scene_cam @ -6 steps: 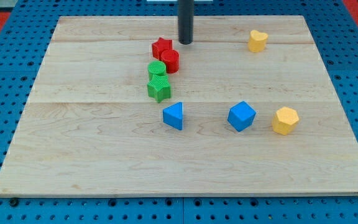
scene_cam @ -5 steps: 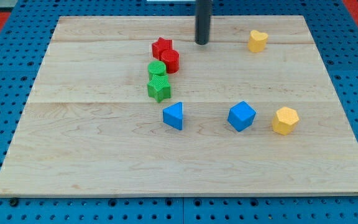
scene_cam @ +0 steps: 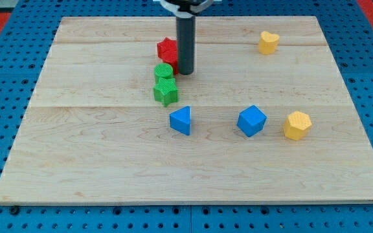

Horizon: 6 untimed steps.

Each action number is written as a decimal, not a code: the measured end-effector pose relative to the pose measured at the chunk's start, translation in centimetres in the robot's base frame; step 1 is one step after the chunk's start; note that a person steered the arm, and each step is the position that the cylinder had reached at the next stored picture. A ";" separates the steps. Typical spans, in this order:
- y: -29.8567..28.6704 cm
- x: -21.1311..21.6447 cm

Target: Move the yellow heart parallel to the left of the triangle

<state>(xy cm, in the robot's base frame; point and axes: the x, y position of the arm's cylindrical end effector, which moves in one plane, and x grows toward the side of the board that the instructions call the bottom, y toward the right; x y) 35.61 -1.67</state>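
Nearest row, left to right: blue triangle (scene_cam: 180, 120), blue cube (scene_cam: 252, 121), yellow hexagonal block (scene_cam: 297, 125), each well apart from the next. The triangle is the reference; bare wooden board (scene_cam: 96, 155) lies open to its left, which is where the heart has to end up, level with it.

Next back: green star (scene_cam: 166, 92) with a green cylinder (scene_cam: 164, 72) touching it on the far side, both just beyond the triangle and slightly left.

My tip (scene_cam: 185, 72) sits just right of the green cylinder, close against it. The rod stands in front of the red group: a red star (scene_cam: 166, 48) shows at its left, and a red cylinder in front of the star lies partly behind the rod. No gripper on this rig, only the bare rod, so nothing opens or closes. Its top joins a pale mount just below the upper edge.

Farthest: yellow heart (scene_cam: 269, 42), far right, alone, well apart from the tip and untouched. Judgement: the tip stands on the wrong side for a leftward push; it likely needs to get round to the heart's right or far side first.
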 end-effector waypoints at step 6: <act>20.3 -8.6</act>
<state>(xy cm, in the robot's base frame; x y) 27.00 18.59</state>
